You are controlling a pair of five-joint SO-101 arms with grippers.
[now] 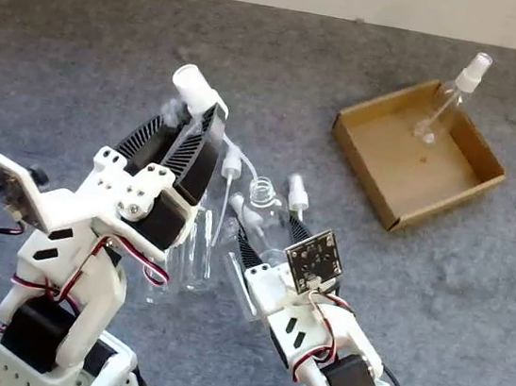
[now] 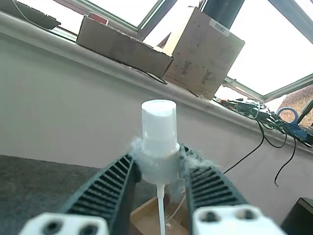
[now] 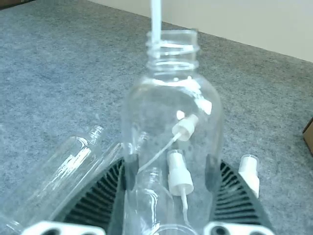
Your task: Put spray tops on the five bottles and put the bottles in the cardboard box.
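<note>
My left gripper (image 1: 192, 113) (image 2: 159, 166) is shut on a white spray top (image 1: 189, 84) (image 2: 159, 142), held high with its thin tube (image 2: 161, 210) hanging down. My right gripper (image 1: 269, 237) (image 3: 171, 171) is shut on a clear bottle (image 1: 263, 194) (image 3: 171, 122), upright with its neck (image 3: 173, 46) uncapped. The tube (image 3: 155, 19) comes down to the neck's rim; whether its tip is inside I cannot tell. The cardboard box (image 1: 473, 188) lies at the back right and holds one bottle with a spray top (image 1: 446, 104).
Three loose spray tops (image 1: 231, 163) (image 1: 297, 196) (image 1: 241, 212) lie around the held bottle; one (image 3: 249, 169) shows beside my right fingers. Uncapped clear bottles (image 1: 187, 260) (image 3: 68, 166) lie on the grey carpet between the arms. A wall runs behind the table.
</note>
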